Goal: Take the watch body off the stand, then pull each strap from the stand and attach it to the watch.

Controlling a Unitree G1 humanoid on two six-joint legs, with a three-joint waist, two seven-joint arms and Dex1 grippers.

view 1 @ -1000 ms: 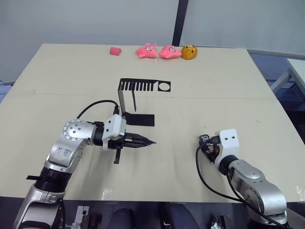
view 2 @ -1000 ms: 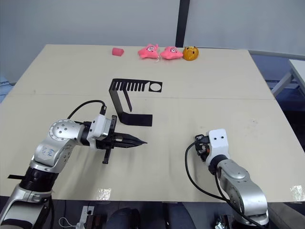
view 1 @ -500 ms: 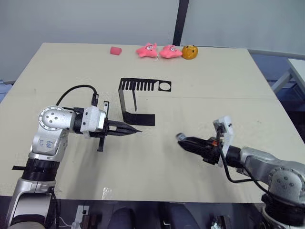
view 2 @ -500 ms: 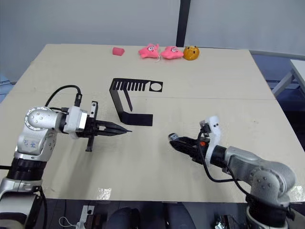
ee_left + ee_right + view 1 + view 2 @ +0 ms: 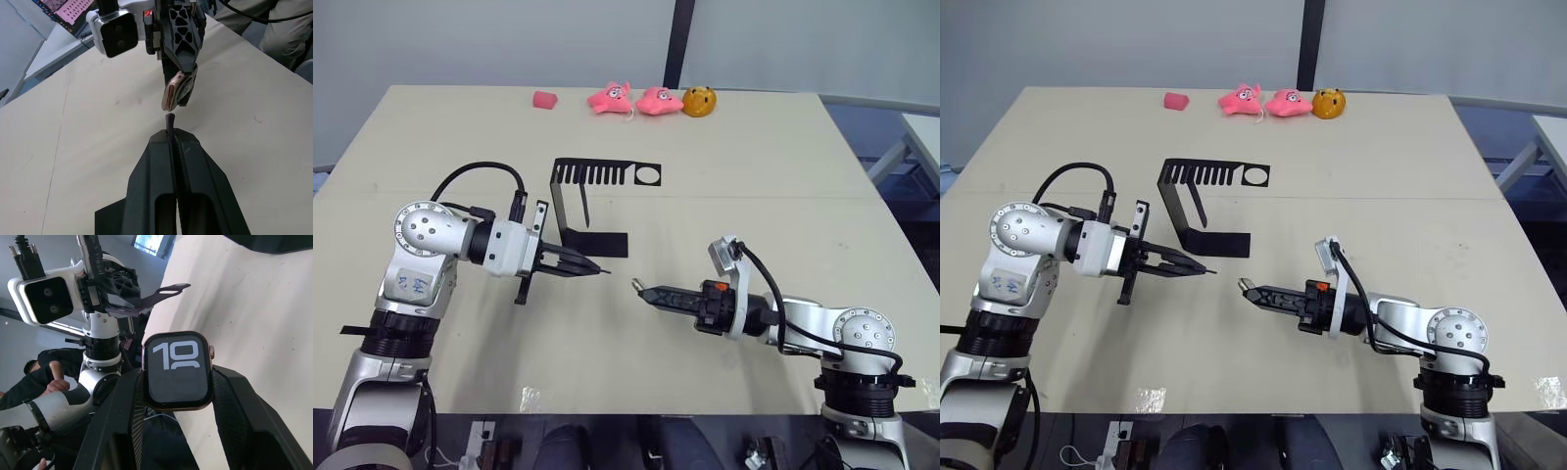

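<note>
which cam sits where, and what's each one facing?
Left and right eye views: head-mounted, looking forward and down on the beige table; both arms show, plus the thin black sheet-metal stand.
Left wrist view: along the left claw, shut on a thin dark strap, facing the right claw.
Right wrist view: along the right claw, shut on the rounded-square black-screened watch body, facing the left arm.
Shared: each wrist view shows the opposing claw; left wrist also shows the watch body.

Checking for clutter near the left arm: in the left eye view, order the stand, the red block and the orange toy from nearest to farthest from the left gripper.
From the left gripper:
1. The stand, just beyond its fingertips.
2. The red block, at the table's far edge.
3. The orange toy, far edge, further toward the robot's right.
</note>
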